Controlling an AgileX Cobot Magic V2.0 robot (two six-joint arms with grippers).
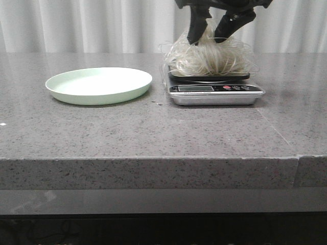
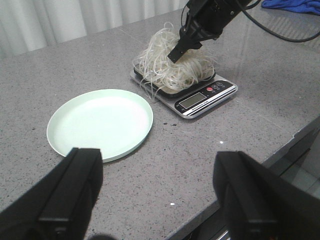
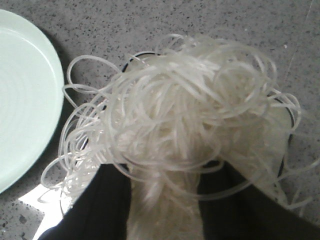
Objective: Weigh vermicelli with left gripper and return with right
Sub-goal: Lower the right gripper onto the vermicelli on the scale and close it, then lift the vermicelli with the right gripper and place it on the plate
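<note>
The vermicelli (image 1: pixel 212 56) is a fluffy white tangle lying on the platform of a small silver kitchen scale (image 1: pixel 214 95). My right gripper (image 1: pixel 207 38) comes down from above into the top of the tangle. In the right wrist view its two black fingers (image 3: pixel 107 205) hold a dense bunch of strands (image 3: pixel 165 195) between them, shut on it. The tangle still rests on the scale (image 2: pixel 202 100). My left gripper (image 2: pixel 157 195) is open and empty, high above the table, well away from the scale. It is out of the front view.
An empty pale green plate (image 1: pixel 99 84) lies on the grey stone table to the left of the scale; it also shows in the left wrist view (image 2: pixel 100 122). A blue cloth (image 2: pixel 295 5) lies far behind. White curtains close the back.
</note>
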